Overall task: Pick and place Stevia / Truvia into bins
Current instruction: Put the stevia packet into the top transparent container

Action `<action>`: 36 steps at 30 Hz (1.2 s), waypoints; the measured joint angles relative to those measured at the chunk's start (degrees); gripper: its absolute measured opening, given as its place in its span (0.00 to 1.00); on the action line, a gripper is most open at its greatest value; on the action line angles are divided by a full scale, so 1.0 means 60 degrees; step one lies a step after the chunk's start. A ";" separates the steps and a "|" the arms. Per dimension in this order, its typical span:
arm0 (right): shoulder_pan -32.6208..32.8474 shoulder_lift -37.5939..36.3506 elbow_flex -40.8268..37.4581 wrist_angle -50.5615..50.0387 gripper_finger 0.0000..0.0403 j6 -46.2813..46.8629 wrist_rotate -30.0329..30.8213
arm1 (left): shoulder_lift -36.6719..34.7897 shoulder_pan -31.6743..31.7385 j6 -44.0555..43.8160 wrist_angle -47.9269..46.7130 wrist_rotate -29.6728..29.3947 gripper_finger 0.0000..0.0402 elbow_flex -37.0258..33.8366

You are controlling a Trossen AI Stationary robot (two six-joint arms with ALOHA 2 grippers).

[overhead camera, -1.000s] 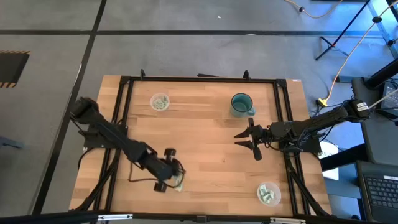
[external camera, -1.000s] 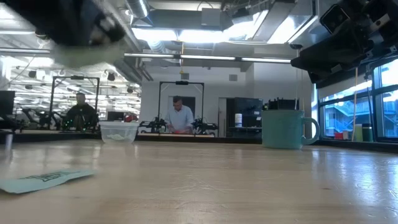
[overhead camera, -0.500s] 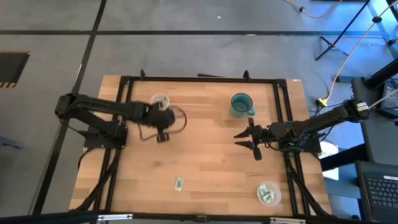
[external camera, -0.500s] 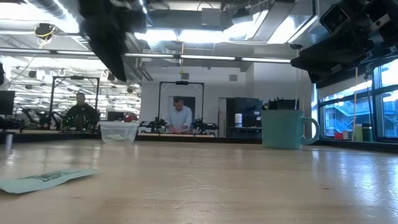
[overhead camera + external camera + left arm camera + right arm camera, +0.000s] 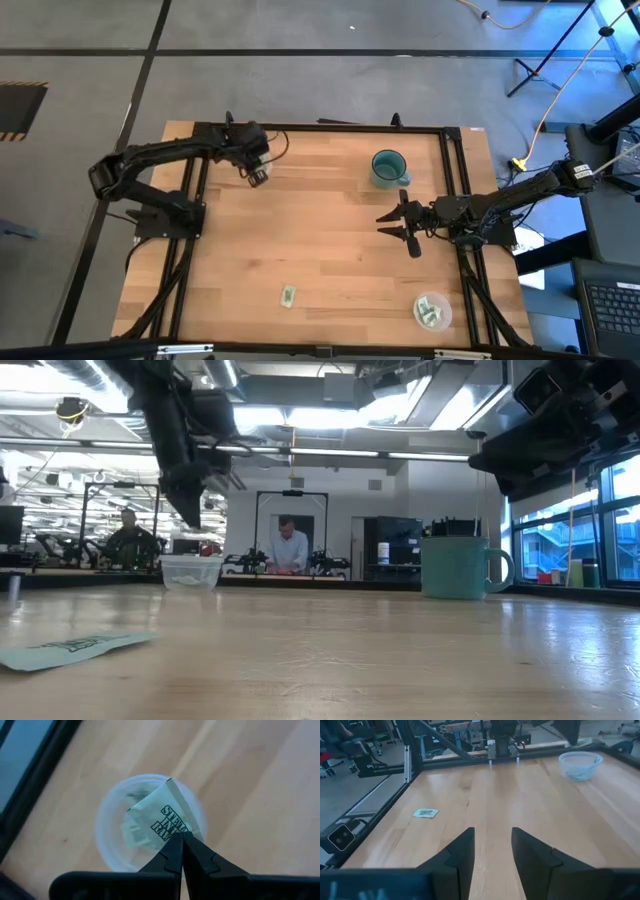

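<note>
Hovering w/ pinched sachet (image 5: 162,817) over cup (image 5: 112,847): left claw (image 5: 181,842).

From above, the left hand (image 5: 257,175) covers most of the far-left cup, so only that cup's right edge can be seen there. In the left wrist view the held sachet (image 5: 162,822) hides much of the cup (image 5: 112,825) and the packets inside it. The lone sachet (image 5: 288,295) near the tabletop's front edge is too small to read. In the low view that sachet (image 5: 75,648) is cut off at the left edge.
</note>
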 joint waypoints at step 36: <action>0.0004 0.0007 0.0000 -0.0536 0.33 0.0317 0.0002 | 0.1757 0.1417 0.0329 0.0722 0.0626 0.10 -0.0088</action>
